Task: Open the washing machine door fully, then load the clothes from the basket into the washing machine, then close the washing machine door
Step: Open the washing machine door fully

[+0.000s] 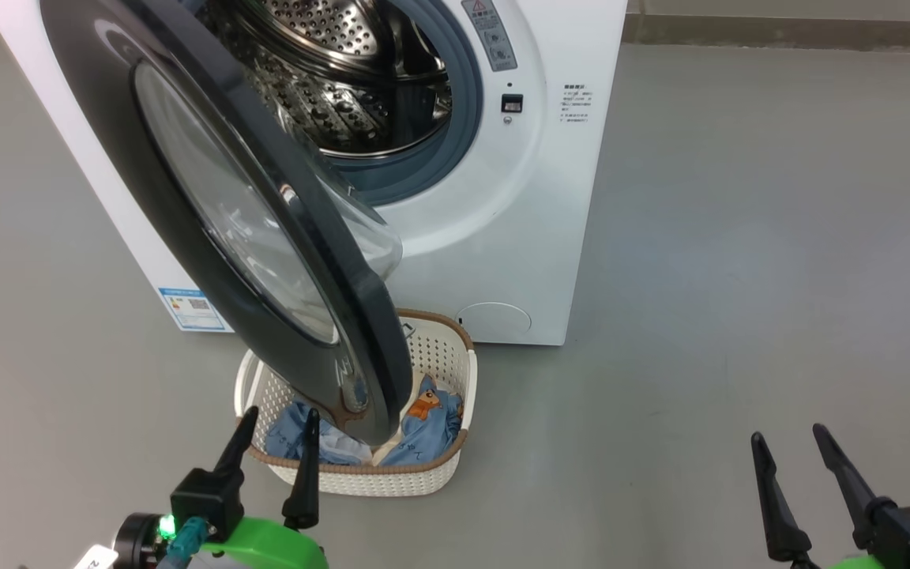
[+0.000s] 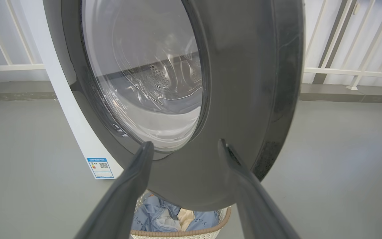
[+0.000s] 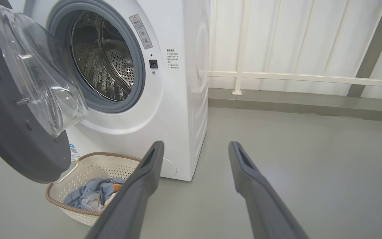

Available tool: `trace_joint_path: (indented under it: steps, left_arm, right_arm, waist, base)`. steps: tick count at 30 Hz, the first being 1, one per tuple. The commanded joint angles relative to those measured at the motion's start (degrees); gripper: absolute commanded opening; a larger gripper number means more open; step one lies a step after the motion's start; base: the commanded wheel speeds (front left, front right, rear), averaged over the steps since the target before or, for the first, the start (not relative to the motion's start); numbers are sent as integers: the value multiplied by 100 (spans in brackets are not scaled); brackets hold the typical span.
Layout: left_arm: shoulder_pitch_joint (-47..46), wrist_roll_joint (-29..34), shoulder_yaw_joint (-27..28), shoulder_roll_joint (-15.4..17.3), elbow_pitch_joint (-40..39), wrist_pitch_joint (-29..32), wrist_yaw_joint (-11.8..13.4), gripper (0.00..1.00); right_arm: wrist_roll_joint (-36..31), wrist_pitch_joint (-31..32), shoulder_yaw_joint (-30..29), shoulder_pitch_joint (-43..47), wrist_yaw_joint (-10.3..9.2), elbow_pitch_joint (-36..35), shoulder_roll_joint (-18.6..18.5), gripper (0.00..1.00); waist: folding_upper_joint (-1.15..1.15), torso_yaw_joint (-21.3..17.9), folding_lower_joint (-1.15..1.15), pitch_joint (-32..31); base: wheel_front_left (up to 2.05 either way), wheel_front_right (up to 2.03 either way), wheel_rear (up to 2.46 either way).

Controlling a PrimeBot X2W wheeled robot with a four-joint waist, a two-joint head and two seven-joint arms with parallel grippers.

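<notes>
On the grey floor [image 1: 739, 237], right up against the front of the washing machine [image 1: 502, 237], sits the basket [image 1: 447, 356]. The clothes [image 1: 431, 431] are bunched inside it, blue fabric with an orange print plus a bit of cream cloth. The washing machine door [image 1: 155, 197] is swung partway out, hinged on the robot's left. Its lower edge hangs over the basket and covers part of the pile in the head view. Behind it the steel drum [image 1: 329, 79] and grey seal [image 1: 463, 103] are in plain sight. The left gripper [image 1: 282, 412] is by the basket's near rim, fingers spread, pointing at the door's bottom ring. Can't tell if the tips touch it. The right gripper [image 1: 787, 433] is well off to the right over bare floor, fingers spread too.
</notes>
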Motion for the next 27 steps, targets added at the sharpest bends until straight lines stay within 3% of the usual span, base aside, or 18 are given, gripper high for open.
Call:
trace_joint_path:
  steps: [1, 27]
  left_arm:
    - [-81, -16, 208, 92, -122, -54, -17, 100]
    - [75, -50, 305, 92, -103, -54, -43, 100]
  right_arm:
    - [-64, -50, 119, -29, 9, -195, -24, 100]
    - [-39, -78, 30, 162, 9, -105, 107, 100]
  waist:
    - [0, -5, 0, -16]
    - [0, -29, 0, -135]
  base:
    - [0, 0, 0]
    - [0, 0, 0]
